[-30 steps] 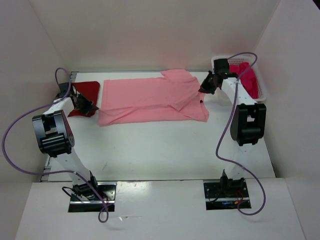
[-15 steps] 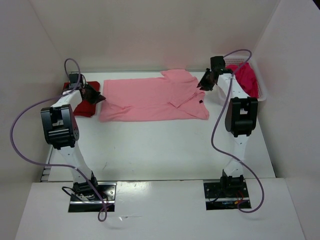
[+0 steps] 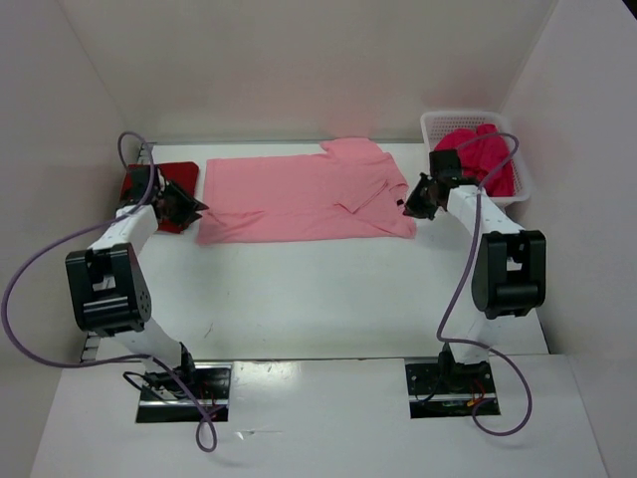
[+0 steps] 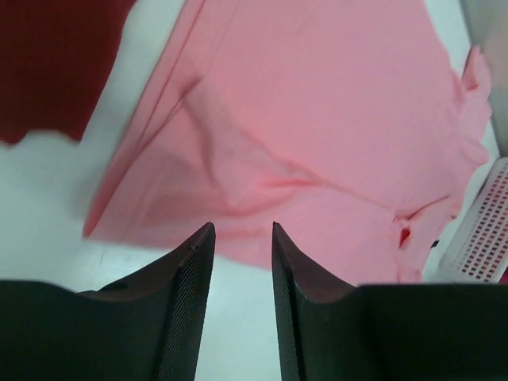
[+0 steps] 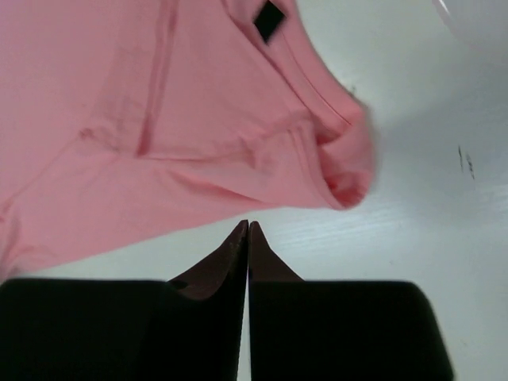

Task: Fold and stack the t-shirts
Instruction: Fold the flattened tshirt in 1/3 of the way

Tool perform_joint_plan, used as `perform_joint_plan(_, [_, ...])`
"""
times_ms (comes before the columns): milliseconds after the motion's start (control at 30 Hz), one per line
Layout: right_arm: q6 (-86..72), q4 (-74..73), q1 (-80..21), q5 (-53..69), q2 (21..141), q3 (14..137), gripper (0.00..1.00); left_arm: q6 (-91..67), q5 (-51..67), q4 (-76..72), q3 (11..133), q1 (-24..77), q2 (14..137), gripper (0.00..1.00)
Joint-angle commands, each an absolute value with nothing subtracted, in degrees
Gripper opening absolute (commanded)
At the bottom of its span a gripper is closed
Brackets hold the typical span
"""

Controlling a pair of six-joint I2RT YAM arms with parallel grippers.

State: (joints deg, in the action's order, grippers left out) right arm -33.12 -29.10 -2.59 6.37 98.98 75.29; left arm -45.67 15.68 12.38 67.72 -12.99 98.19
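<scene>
Low beside pink shirt, left fingers parted, empty, right fingers pressed together, empty

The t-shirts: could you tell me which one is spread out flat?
The light pink t-shirt, mid-table; the dark red one folded at left, the magenta one bunched in the basket.

flat shirt centre | folded shirt left of it | bunched shirt in basket, right of it

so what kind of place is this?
Likely a robot lab test cell: plain white walls box in the table, left arm and right arm bolted at its edge, light pink t-shirt laid flat near a white mesh basket.
</scene>
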Motion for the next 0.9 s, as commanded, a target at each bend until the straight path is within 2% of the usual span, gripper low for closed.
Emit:
perform_joint_plan(0, [-32.7, -25.76, -1.33, 4.22, 97.56, 69.62, 0.04, -43.59, 16.43, 11.87, 60.66, -14.67, 92.9, 0.43])
perform_joint_plan(33, [-32.17, -25.75, -0.71, 4.22, 97.56, 68.04, 0.18, -42.9, 17.31, 11.87, 59.43, -15.72, 92.9, 0.43])
perform_joint_plan(67, [-32.17, -25.06, -0.7, 4.22, 98.17, 67.51, 0.25, -42.28, 17.92, 12.56, 58.63, -15.73, 94.55, 0.43])
perform_joint_plan(133, [-32.17, -24.52, -0.7, 3.61, 99.66, 66.97, 0.33, -42.28, 19.24, 12.57, 57.83, -16.26, 96.23, 0.44])
perform_joint_plan(233, [-32.17, -23.99, -0.7, 2.29, 100.99, 66.36, 0.35, -42.28, 20.39, 11.87, 57.83, -16.26, 100.53, 0.44])
perform_joint_plan(433, [-32.7, -22.41, -0.7, 1.24, 103.44, 68.11, 0.35, -42.8, 20.39, 10.28, 59.15, -16.26, 104.05, 0.42])
perform_joint_plan(667, [-32.17, -22.59, -0.7, 2.55, 106.44, 70.84, 0.35, -42.8, 20.39, 9.76, 59.15, -16.26, 105.82, 0.19])
perform_joint_plan(700, [-32.17, -22.59, -0.7, 2.55, 106.44, 71.45, 0.33, -42.8, 20.39, 9.76, 59.67, -16.26, 105.82, 0.1])
perform_joint_plan(733, [-32.17, -22.59, -1.23, 2.55, 106.44, 71.46, 0.31, -42.8, 19.87, 9.76, 59.68, -16.26, 105.82, 0.07])
perform_joint_plan(800, [-32.17, -22.59, -1.75, 1.77, 106.44, 71.98, 0.18, -42.8, 19.34, 9.76, 59.68, -16.26, 105.82, 0.01])
perform_joint_plan(867, [-32.17, -22.59, -1.76, 1.76, 106.44, 72.59, 0.13, -42.8, 19.34, 9.76, 60.21, -16.26, 105.82, 0.0])
